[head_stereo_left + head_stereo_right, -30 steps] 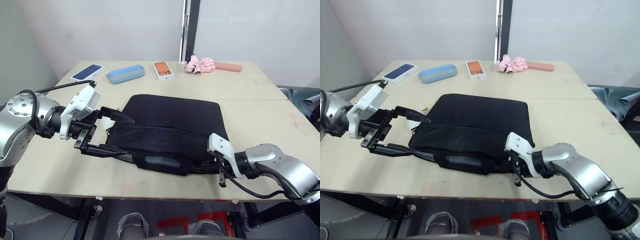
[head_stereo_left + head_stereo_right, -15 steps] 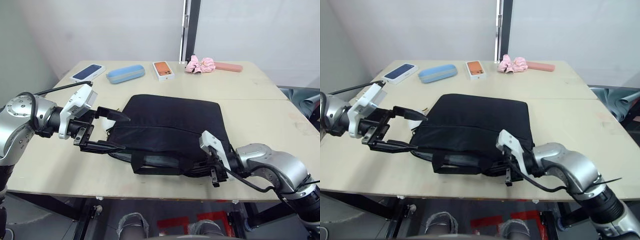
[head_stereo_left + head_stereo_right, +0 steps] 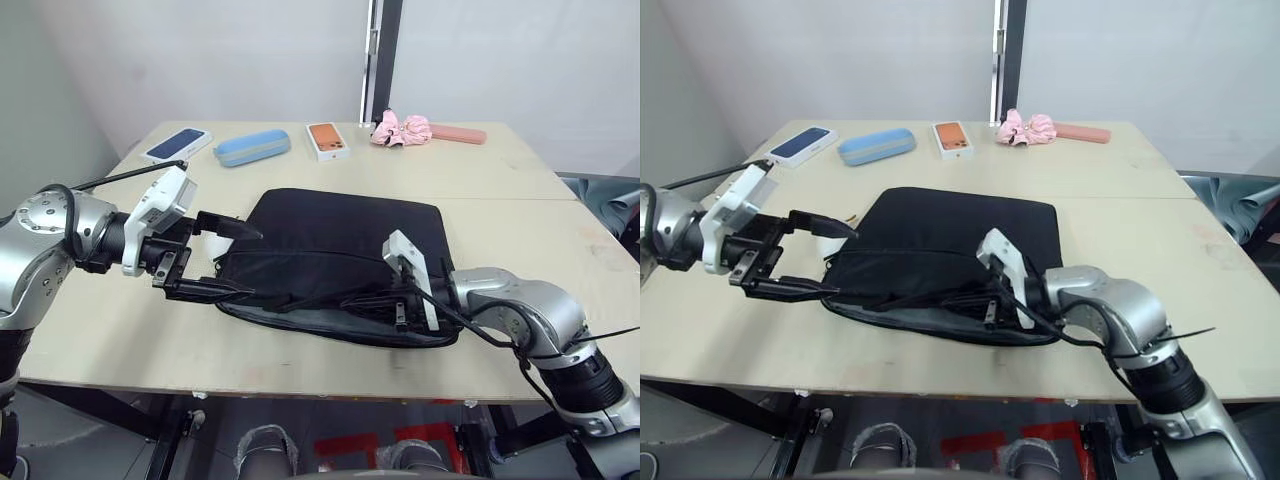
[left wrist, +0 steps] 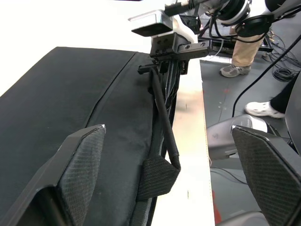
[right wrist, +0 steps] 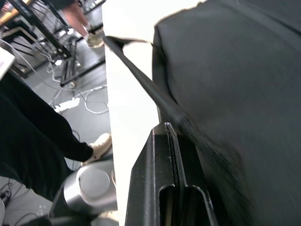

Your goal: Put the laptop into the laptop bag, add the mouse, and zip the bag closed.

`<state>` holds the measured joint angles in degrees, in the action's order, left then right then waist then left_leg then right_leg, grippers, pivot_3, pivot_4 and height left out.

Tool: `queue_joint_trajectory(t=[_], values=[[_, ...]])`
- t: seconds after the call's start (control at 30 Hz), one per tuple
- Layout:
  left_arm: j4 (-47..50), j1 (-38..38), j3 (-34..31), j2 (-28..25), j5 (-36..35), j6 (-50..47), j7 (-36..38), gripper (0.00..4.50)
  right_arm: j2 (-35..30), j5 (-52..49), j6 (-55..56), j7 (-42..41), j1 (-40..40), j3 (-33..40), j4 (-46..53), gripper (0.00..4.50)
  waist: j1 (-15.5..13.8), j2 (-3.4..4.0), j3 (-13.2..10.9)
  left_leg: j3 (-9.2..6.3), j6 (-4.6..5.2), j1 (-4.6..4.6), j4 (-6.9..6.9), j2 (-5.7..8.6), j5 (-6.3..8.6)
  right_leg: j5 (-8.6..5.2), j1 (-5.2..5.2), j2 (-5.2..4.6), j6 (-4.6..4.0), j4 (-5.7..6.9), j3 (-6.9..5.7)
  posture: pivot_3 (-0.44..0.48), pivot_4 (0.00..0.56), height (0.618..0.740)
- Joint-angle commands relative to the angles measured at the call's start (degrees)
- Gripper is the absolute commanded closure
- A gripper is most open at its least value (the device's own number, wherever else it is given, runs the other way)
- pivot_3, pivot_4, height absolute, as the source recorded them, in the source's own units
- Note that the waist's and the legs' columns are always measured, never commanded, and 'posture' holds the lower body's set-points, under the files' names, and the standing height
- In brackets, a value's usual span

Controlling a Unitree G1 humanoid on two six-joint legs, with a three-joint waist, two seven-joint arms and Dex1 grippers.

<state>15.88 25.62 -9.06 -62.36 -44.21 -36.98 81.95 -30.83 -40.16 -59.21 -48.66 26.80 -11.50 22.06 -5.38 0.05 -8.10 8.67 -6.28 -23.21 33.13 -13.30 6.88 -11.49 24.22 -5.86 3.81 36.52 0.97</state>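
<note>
The black laptop bag (image 3: pixel 345 240) lies flat in the middle of the table (image 3: pixel 520 230). My left gripper (image 3: pixel 255 265) is open at the bag's left end, one finger behind that end and one in front. My right gripper (image 3: pixel 398 308) sits over the bag's front right part, shut on a black handle strap (image 4: pixel 162 108) that runs taut from it toward the left end. The laptop is hidden. Something small and white (image 3: pixel 208 244) shows between my left fingers beside the bag; I cannot tell whether it is the mouse.
Along the far edge of the table lie a dark blue flat device (image 3: pixel 177 144), a light blue case (image 3: pixel 251 147), an orange phone box (image 3: pixel 327 140), a pink scrunchie and a pink case. The table's front edge runs just below the bag.
My right gripper has moved left and up from the bag's front right corner onto the bag, drawing the handle strap with it. The bag's front edge now shows more grey. The left gripper has hardly shifted.
</note>
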Motion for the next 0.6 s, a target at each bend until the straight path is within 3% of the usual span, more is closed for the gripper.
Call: queue_joint_trajectory(t=[0.03, 0.5, 0.6], values=[[-0.3, 1.2, -0.3, 0.2, 0.0, 0.5, 0.2, 0.0, 1.5, 1.4, -0.6, 1.6, 3.2, -1.7, -2.4, 4.47, 0.0, 0.0, 0.0, 0.0, -0.01, 0.0, 0.0, 0.0, 0.0, 0.0, 0.01, 0.0, 0.0, 0.03, 0.01, 0.0, 0.15, 0.74], [-1.8, -0.5, -0.9, 0.3, 0.6, 2.8, 1.5, 0.0, 4.8, 8.7, 0.9, 2.7, 11.5, -6.4, -11.5, 4.47, 0.1, 0.0, 0.0, 0.0, -0.12, -0.02, -0.01, -0.02, -0.02, -0.01, 0.12, 0.05, 0.01, 0.11, 0.05, 0.0, 0.15, 0.74], [-2.5, -1.2, -1.5, -0.2, 1.0, 3.3, 2.0, 0.0, 3.5, 13.0, 3.1, 0.9, 13.2, -11.1, -13.3, 4.47, 0.1, 0.0, 0.0, 0.0, -0.15, 0.0, 0.0, -0.02, -0.02, -0.01, 0.12, 0.05, 0.01, 0.17, 0.07, 0.0, 0.15, 0.74]])
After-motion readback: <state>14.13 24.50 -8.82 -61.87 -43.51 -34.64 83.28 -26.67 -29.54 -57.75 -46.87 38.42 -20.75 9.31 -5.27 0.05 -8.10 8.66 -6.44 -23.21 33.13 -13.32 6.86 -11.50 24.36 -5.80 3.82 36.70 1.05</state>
